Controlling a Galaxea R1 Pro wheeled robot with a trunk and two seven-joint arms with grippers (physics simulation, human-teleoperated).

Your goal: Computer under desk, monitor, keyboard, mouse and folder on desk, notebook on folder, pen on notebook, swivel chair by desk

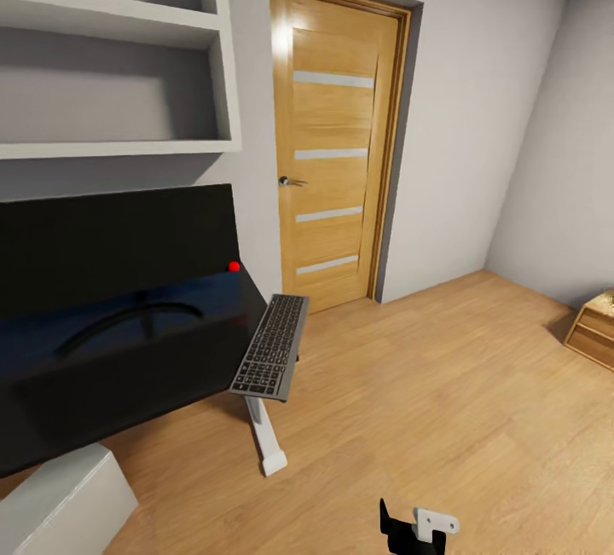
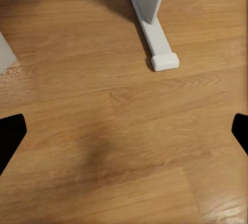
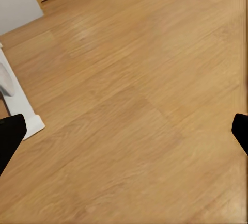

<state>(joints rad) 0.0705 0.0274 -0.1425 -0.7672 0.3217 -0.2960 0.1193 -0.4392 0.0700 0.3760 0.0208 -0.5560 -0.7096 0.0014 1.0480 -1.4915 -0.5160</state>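
The monitor is seen standing on the black top of the desk, and the keyboard is laid at the desk's right end, its outer edge overhanging above the white leg. A light grey box, probably the computer, is glimpsed low beside the desk. The left gripper and the right gripper are both held spread wide over bare wooden floor, nothing being pinched. The keyboard step is judged to be in hand: the keyboard would need to be slid inward, next to the monitor, before the mouse and folder are fetched
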